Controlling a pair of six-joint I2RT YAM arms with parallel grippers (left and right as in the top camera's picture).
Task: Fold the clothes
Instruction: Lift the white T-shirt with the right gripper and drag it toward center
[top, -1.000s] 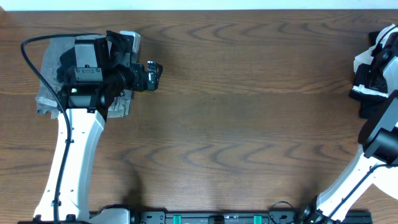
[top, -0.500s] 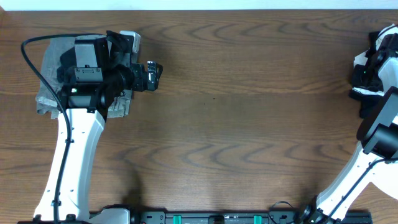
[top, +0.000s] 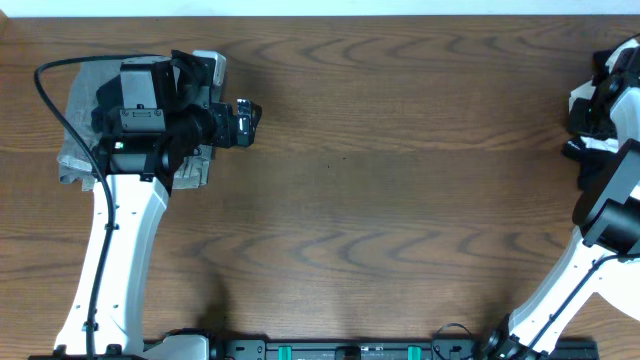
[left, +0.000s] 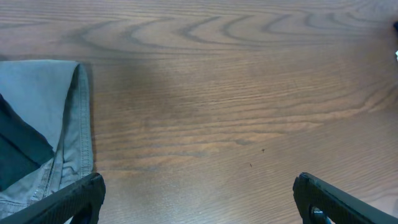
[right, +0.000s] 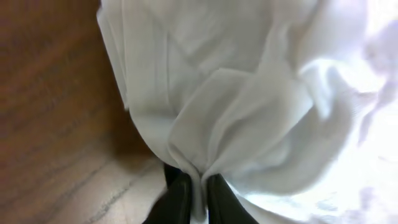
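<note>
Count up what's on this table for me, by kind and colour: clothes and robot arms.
White T-shirt: 1
Grey folded garment: 1
Robot arms: 2
Black garment: 1
Total: at least 5

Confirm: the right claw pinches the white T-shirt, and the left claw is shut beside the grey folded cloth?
No: the left claw is open, as the left wrist view shows. It is beside the grey folded cloth, and the right claw pinches the white T-shirt.
</note>
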